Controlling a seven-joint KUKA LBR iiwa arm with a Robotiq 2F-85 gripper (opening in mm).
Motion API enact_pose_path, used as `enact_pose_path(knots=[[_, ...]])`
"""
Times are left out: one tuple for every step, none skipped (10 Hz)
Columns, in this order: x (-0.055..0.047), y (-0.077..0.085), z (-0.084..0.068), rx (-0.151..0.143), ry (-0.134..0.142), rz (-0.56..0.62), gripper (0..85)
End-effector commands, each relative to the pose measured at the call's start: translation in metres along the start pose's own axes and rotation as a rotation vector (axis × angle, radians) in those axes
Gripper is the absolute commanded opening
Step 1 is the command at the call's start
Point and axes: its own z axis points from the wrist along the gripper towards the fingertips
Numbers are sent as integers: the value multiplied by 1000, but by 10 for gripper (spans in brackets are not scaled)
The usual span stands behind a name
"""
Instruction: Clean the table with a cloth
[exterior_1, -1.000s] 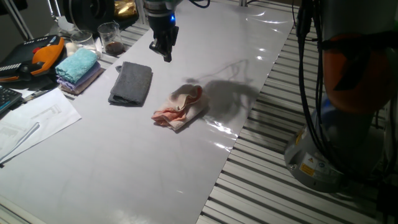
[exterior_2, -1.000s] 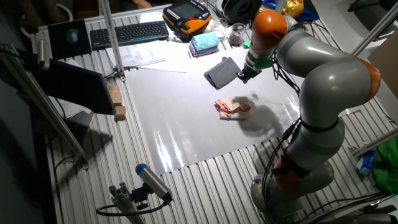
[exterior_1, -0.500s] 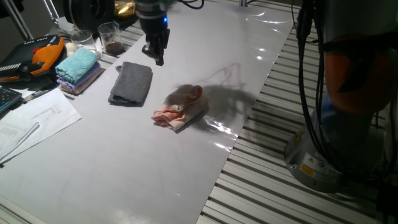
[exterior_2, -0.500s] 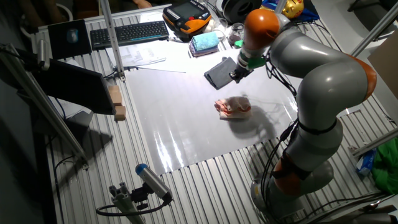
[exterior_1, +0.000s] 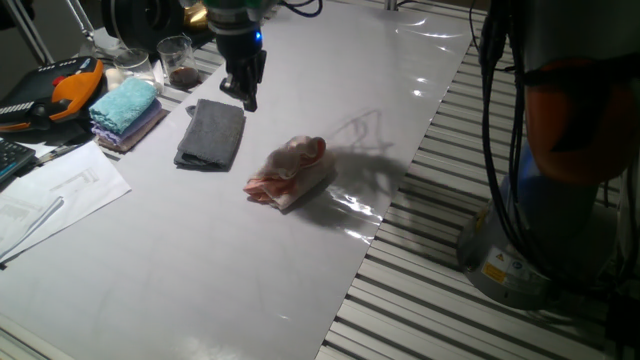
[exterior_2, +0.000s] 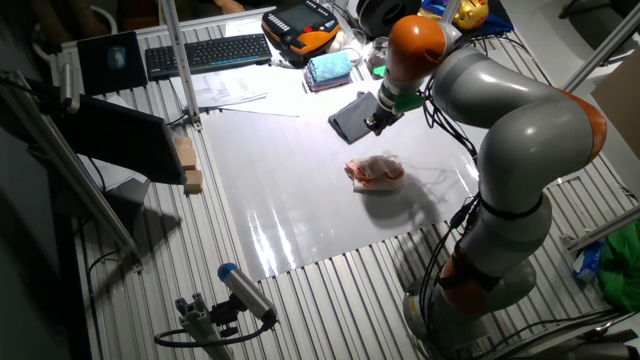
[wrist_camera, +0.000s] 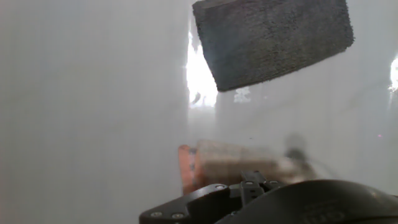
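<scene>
The cloth (exterior_1: 290, 172), a crumpled pale pink and peach towel, lies near the middle of the glossy grey-white table (exterior_1: 200, 270); it also shows in the other fixed view (exterior_2: 375, 171). My gripper (exterior_1: 247, 98) hovers above the table to the cloth's far left, by the far end of a dark grey cloth. Its fingers look closed together and hold nothing. It also shows in the other fixed view (exterior_2: 370, 124). The hand view shows the pink cloth at the bottom, bare table (wrist_camera: 93, 93) and the dark grey cloth.
A folded dark grey cloth (exterior_1: 211, 134) (wrist_camera: 273, 40) lies left of the pink one. A teal towel (exterior_1: 125, 103), a glass (exterior_1: 178, 62) and papers (exterior_1: 55, 195) stand at the left edge. Slatted metal table top and the robot base (exterior_1: 510, 260) are on the right.
My gripper has moved left, from beside the pink cloth to the far end of the dark grey cloth. The pink cloth has not moved.
</scene>
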Motion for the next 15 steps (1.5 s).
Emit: enact_pose_path(knots=[[2, 2, 3, 3, -3, 1, 0], [5, 1, 5, 2, -6, -2, 0], [6, 0, 5, -2, -10, -5, 0], [7, -1, 2, -4, -13, -16, 0], [8, -5, 1, -7, -5, -31, 0], [10, -5, 0, -7, -2, -34, 0], [11, -5, -1, -3, -2, -33, 0], [11, -5, 0, 0, -3, -30, 0], [11, -4, 0, 0, -5, -27, 0], [11, -3, 1, -3, -7, -25, 0], [12, -2, 1, -4, -10, -22, 0], [11, -3, 1, 3, -14, -22, 0], [11, -4, 1, 6, -14, -24, 0], [11, -5, 1, 6, -15, -24, 0], [11, -5, 0, 6, -15, -24, 0]])
